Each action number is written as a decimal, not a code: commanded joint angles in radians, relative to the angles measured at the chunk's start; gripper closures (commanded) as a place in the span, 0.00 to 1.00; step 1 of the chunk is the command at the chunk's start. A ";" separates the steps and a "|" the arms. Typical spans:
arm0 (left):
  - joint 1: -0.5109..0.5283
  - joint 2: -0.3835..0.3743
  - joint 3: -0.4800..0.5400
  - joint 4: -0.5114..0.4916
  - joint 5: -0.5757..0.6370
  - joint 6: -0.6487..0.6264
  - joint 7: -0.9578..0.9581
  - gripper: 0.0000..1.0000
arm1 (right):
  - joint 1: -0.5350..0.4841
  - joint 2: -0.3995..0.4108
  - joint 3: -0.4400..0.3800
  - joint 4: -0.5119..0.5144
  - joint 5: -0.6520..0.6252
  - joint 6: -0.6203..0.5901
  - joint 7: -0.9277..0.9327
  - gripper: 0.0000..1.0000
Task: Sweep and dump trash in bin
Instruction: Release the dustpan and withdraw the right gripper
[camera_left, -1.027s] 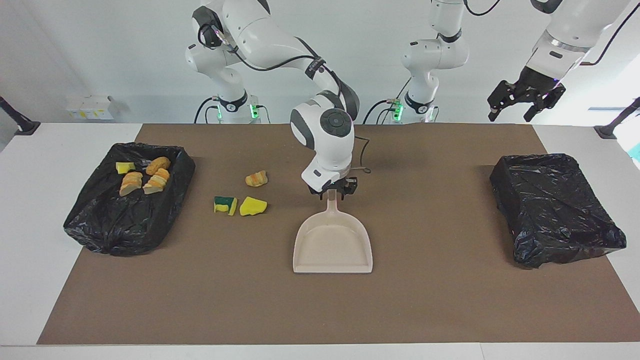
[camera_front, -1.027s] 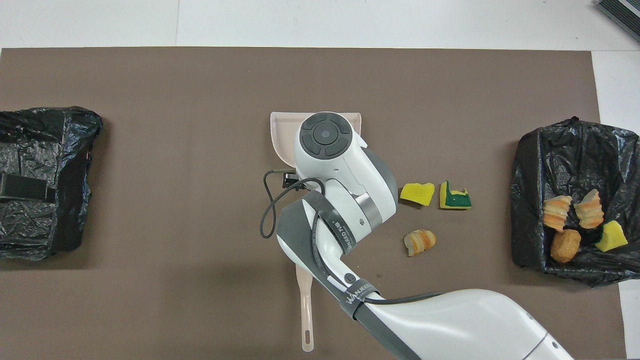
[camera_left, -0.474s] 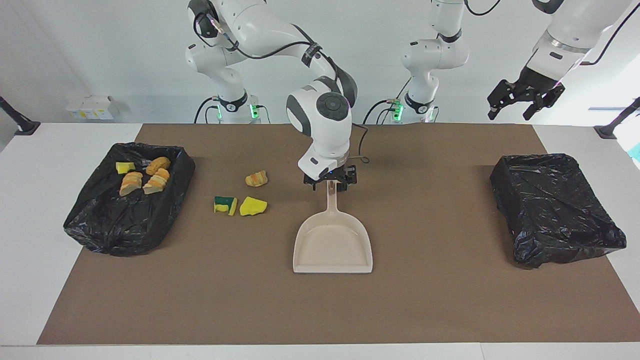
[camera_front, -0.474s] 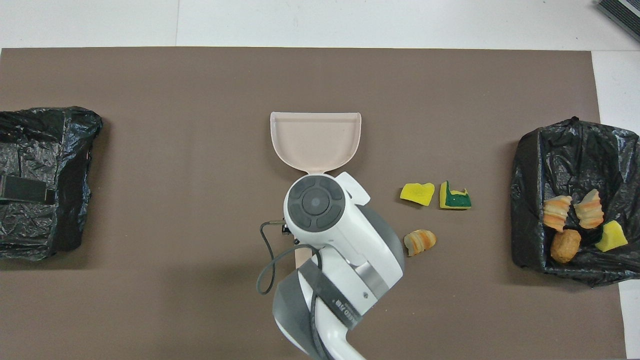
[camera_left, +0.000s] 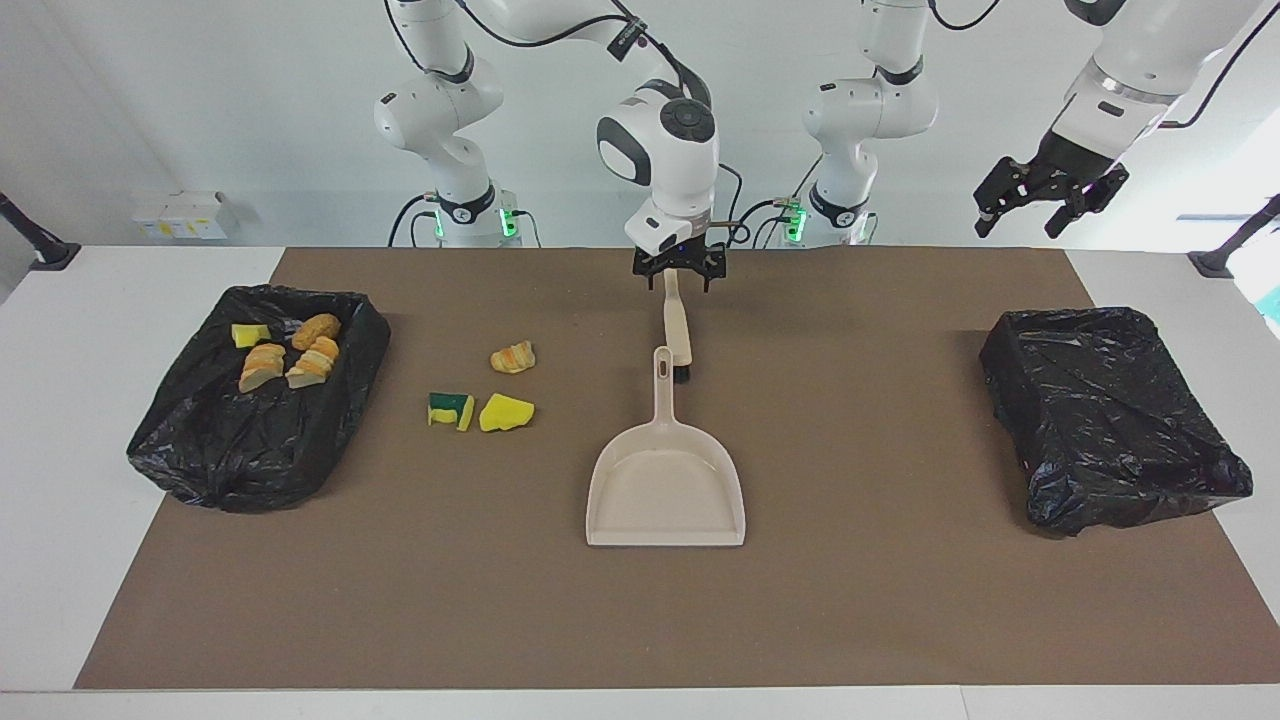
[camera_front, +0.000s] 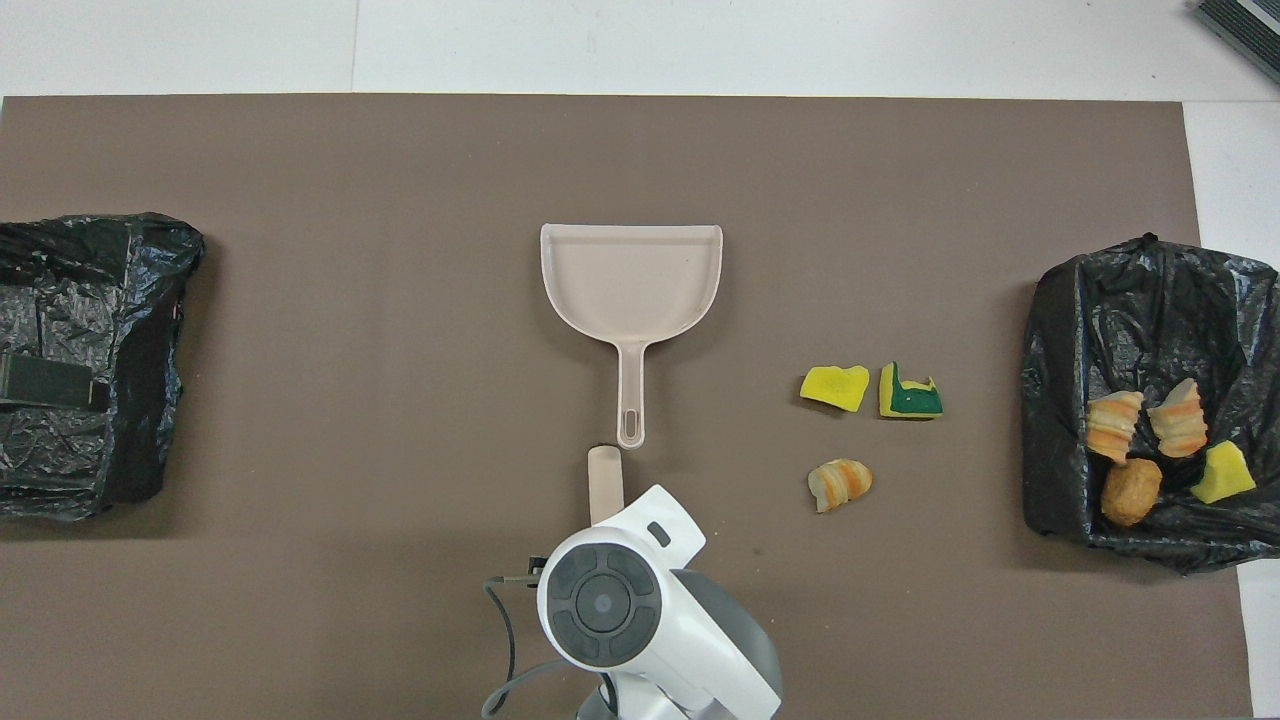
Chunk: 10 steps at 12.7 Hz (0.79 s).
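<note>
The right pincer hangs over the handle end of the beige brush, near the tabletop's edge closest to the robots; its fingers stand spread apart, well above the brush handle, not touching it. The brush lies on the brown mat with its black bristle end just beside the handle tip of the beige dustpan, which lies flat mid-mat, empty, its mouth toward the tabletop's edge farthest from the robots.

Three scraps of trash lie loose on the mat beside the dustpan, toward the right arm's end: a striped bread-like piece, and farther from the robots a yellow sponge chunk just beside a green-and-yellow sponge. The other four scraps lie in the black-lined bin at the right arm's end of the tabletop. A second black-lined bin sits at the left arm's end.

The left pincer waits raised above that end, over the bin there, fingers spread wide and holding nothing
</note>
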<state>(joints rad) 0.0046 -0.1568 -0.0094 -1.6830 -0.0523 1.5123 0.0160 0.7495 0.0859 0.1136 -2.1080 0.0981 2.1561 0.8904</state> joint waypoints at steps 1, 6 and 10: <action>-0.005 -0.026 0.008 -0.026 0.002 -0.006 0.013 0.00 | 0.046 -0.055 0.001 -0.110 0.032 0.048 -0.001 0.00; -0.008 -0.044 0.008 -0.061 0.002 -0.004 0.012 0.00 | 0.068 -0.052 0.002 -0.162 0.034 0.053 0.008 0.18; -0.008 -0.036 0.006 -0.057 -0.004 0.037 0.015 0.00 | 0.067 -0.032 0.001 -0.158 0.061 0.132 -0.008 0.45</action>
<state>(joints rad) 0.0044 -0.1732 -0.0099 -1.7137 -0.0523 1.5200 0.0180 0.8173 0.0585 0.1143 -2.2472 0.1288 2.2394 0.8904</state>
